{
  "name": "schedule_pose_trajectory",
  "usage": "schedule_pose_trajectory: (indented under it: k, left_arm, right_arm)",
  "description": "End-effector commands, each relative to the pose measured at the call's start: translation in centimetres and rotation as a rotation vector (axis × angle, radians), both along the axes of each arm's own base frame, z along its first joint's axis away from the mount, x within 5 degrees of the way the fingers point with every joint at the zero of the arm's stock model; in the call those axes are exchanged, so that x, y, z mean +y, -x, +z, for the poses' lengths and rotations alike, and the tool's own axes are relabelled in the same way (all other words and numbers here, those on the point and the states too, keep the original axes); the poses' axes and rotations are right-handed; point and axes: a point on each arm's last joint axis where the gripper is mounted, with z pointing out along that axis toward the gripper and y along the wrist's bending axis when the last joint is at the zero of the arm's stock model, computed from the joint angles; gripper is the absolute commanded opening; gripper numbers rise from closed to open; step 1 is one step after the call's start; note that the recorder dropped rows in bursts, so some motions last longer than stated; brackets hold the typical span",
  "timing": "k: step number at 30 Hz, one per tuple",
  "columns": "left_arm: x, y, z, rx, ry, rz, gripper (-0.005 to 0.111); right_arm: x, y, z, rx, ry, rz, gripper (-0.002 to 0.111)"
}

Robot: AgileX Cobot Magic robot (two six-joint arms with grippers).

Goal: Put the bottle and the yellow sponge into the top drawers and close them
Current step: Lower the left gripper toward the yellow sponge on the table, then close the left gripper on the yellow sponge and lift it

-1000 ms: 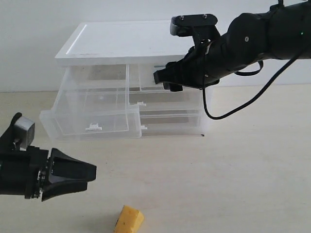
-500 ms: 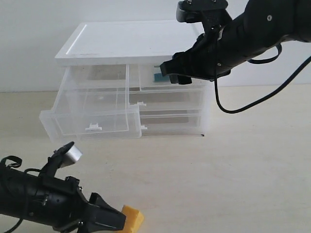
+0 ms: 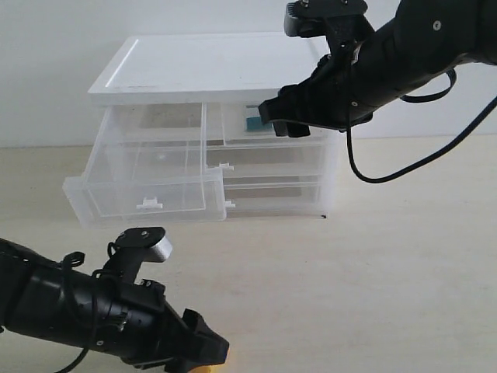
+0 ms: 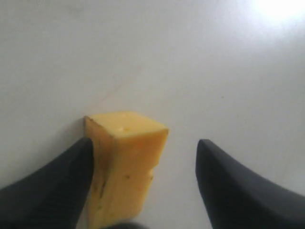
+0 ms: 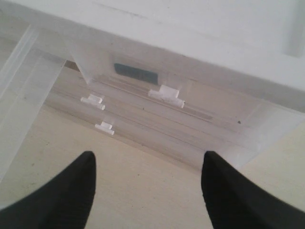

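Note:
The yellow sponge (image 4: 126, 162) lies on the table between the fingers of my open left gripper (image 4: 144, 141). One finger (image 4: 66, 181) rests against its side, the other stands apart from it. In the exterior view that gripper (image 3: 208, 350) covers all but a sliver of the sponge (image 3: 205, 371). The bottle's teal label (image 3: 254, 122) shows through the front of the right top drawer (image 3: 237, 128). My right gripper (image 3: 273, 118) hovers open just before that drawer, holding nothing. The left top drawer (image 3: 147, 194) is pulled far out and looks empty.
The cabinet has a white top (image 3: 210, 66) and two full-width drawers (image 3: 272, 165) below, both pushed in. In the right wrist view small white tab handles (image 5: 167, 95) face my gripper (image 5: 148, 154). The right arm's cable (image 3: 365, 175) hangs beside the cabinet.
My left arm has swung in from the left and come down over the sponge, straddling it. My right gripper has lifted a little up and to the right, uncovering the teal label.

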Motion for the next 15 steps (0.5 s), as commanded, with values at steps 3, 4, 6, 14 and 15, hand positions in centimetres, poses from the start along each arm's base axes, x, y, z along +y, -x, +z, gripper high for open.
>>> schedule_pose_trajectory:
  k: [3, 4, 6, 14, 15]
  left_arm:
    - [-1.8, -0.1, 0.5, -0.076, -0.096, 0.036, 0.058]
    - [-1.8, -0.1, 0.4, -0.086, -0.112, 0.042, 0.058]
    - [-1.9, -0.1, 0.4, -0.097, -0.13, 0.046, 0.058]
    - [-2.1, -0.2, -1.1, -0.055, -0.155, 0.037, 0.057]
    - [-2.1, -0.2, -1.4, -0.047, -0.161, 0.037, 0.055]
  right_arm:
    - [-0.2, 0.1, 0.2, -0.005, 0.007, -0.001, 0.058]
    - [-0.2, 0.1, 0.2, -0.005, 0.007, -0.001, 0.058]
    - [-0.2, 0.1, 0.2, -0.006, 0.008, 0.0, 0.058]
    - [-0.2, 0.1, 0.2, -0.005, 0.01, 0.002, 0.058]
    - [-0.2, 0.1, 0.2, -0.005, 0.01, 0.002, 0.058]
